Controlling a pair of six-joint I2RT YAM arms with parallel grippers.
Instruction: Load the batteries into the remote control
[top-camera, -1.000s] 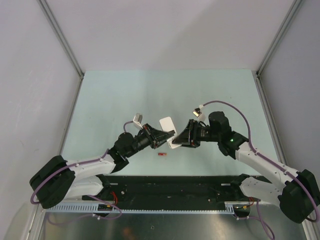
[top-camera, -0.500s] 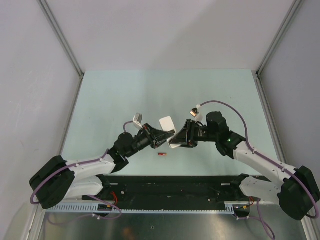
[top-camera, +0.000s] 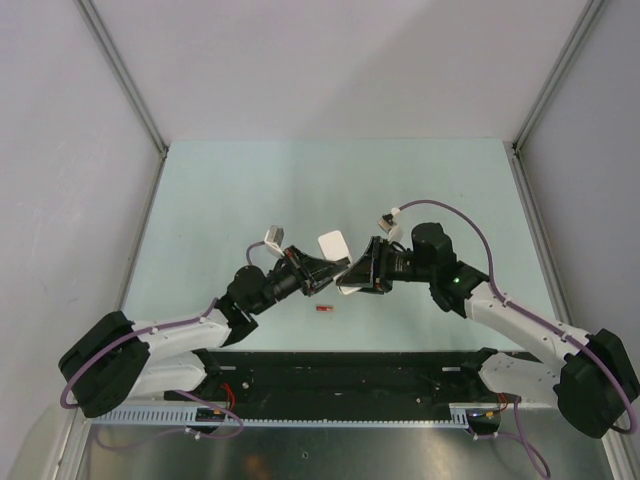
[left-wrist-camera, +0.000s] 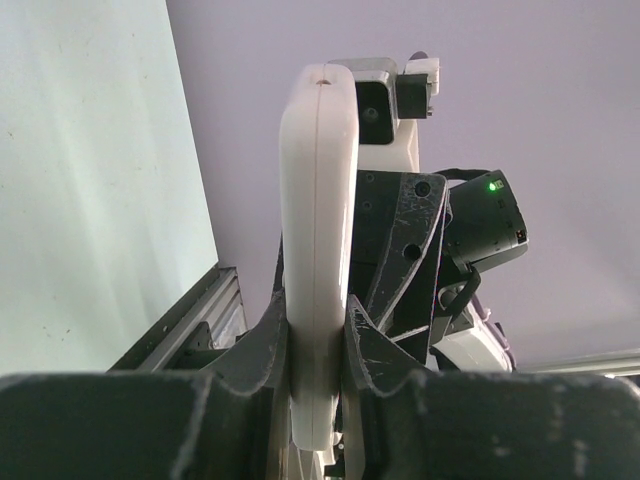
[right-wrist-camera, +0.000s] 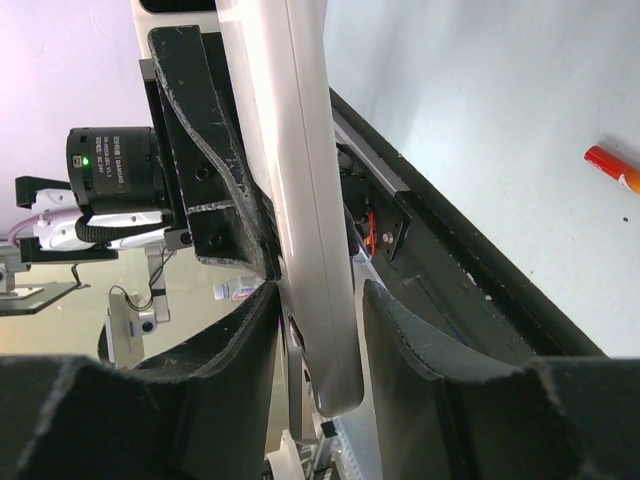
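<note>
Remote control (top-camera: 333, 246), a slim white plastic bar, is held in the air above the pale green table top (top-camera: 250, 190), between the two arms near the middle of the table. In both wrist views it shows edge-on (left-wrist-camera: 318, 250), and its buttons cannot be made out. The left gripper (top-camera: 340, 268) is clamped narrowly on the middle of the remote control, both black fingers (left-wrist-camera: 270, 350) pressed against its flat sides. The right gripper (top-camera: 352, 278) straddles the bar from the opposite side with its jaws part-way apart: in the right wrist view one finger (right-wrist-camera: 250, 330) lies against the white plastic (right-wrist-camera: 305, 200), and a thin gap shows at the other. A small red cylindrical battery (top-camera: 322, 310) lies on the table just below the grippers, nearer the arm bases, touching neither of them (right-wrist-camera: 612, 165).
</note>
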